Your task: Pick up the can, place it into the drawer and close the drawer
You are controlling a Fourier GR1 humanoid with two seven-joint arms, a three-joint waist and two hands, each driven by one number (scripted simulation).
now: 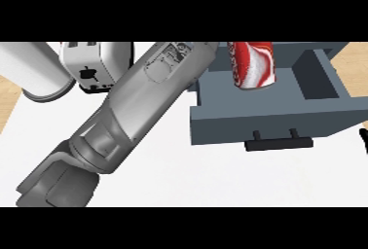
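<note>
The red and white can [253,65] is inside the open grey drawer [273,119], at its left side, with its upper part cut off by the picture's top. The drawer's black handle [279,143] faces me. My left forearm [137,107] runs from the lower left up to the drawer's left wall beside the can. Its hand lies past the top and does not show. Only a black sliver of my right hand [363,138] shows at the right edge, right of the drawer front.
A silver toaster [93,65] stands at the back left, just left of my forearm. Left of the toaster lies a white cylinder [32,70]. The white counter [215,175] spreads in front of the drawer.
</note>
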